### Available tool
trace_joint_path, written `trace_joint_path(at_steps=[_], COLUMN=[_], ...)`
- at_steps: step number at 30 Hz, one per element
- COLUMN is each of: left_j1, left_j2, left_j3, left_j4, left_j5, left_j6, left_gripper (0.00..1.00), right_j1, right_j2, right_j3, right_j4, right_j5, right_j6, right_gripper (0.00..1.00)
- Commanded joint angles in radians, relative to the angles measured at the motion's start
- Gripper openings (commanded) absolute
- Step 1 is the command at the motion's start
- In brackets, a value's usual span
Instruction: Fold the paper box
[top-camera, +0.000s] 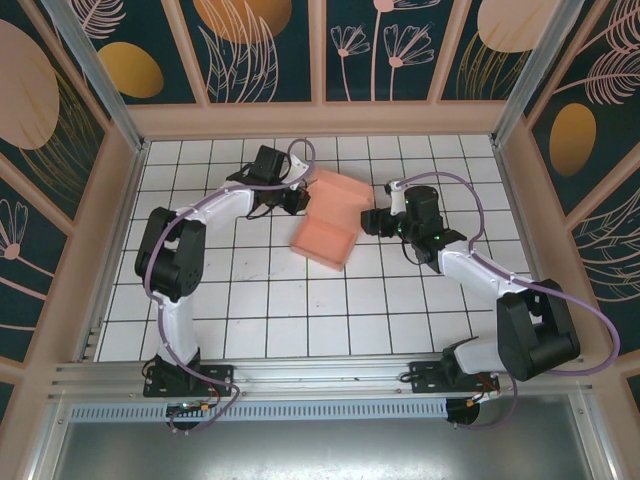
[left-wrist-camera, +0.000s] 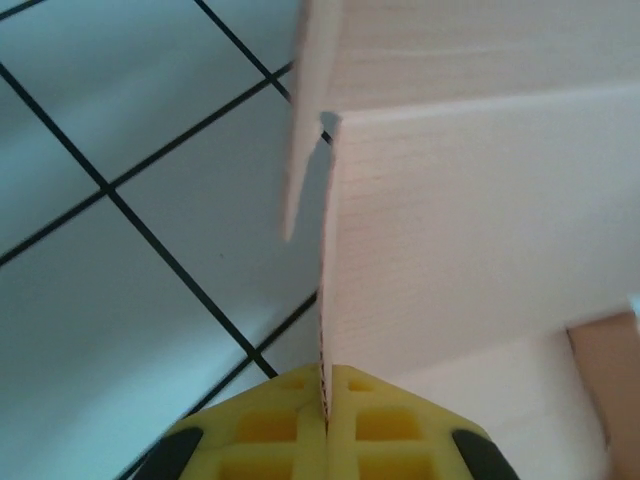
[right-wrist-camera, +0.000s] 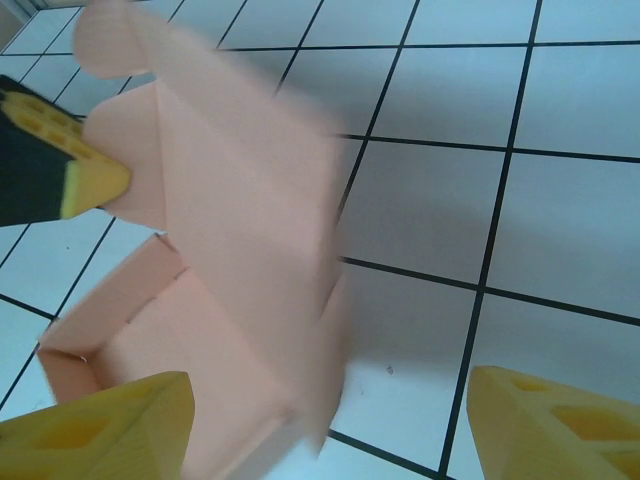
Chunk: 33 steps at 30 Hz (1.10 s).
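Finds the paper box (top-camera: 325, 225) near the middle of the tiled worktop (top-camera: 250, 320), between the two arms. Pinches one thin edge of its raised lid panel with the left claw (left-wrist-camera: 325, 400) — pads pressed together on the card, probably to hold the panel up so it can swing over the open tray. Holds the right claw (top-camera: 368, 222) spread just beside the box's right side, gripping nothing, seemingly placed to steady or tuck a flap. Shows the long axis running near to far, leaning slightly rightward — open tray at the near end, mouth up, lid panel rising at the far end. Cannot tell whether the tray lies flat.
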Motion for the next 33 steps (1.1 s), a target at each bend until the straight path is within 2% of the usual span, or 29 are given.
trace_joint_path(at_steps=[1, 7, 13, 18, 25, 33], left_j1=[0.007, 0.007, 0.007, 0.007, 0.007, 0.007], left_j2=[-0.096, -0.229, -0.343, -0.388, -0.412, -0.398], left_j3=[-0.096, -0.282, -0.419, -0.527, -0.635, -0.631], left_j4=[0.099, 0.211, 0.305, 0.384, 0.457, 0.46], left_j5=[0.015, 0.115, 0.046, 0.003, 0.008, 0.014], left_j6=[0.025, 0.082, 0.058, -0.013, -0.031, -0.026], left_gripper=[0.0, 0.0, 0.0, 0.0, 0.0, 0.0], right_j1=[-0.007, -0.009, -0.019, -0.021, -0.021, -0.019], right_j2=[-0.042, -0.059, -0.051, -0.026, 0.056, 0.142], right_j3=[0.037, 0.083, 0.167, 0.235, 0.323, 0.411], right_j4=[-0.027, -0.095, -0.221, -0.336, -0.512, -0.575], right_j5=[0.004, -0.011, -0.028, -0.161, -0.265, -0.34], right_j6=[-0.039, -0.097, -0.138, -0.204, -0.344, -0.439], right_gripper=[0.73, 0.72, 0.72, 0.71, 0.53, 0.5])
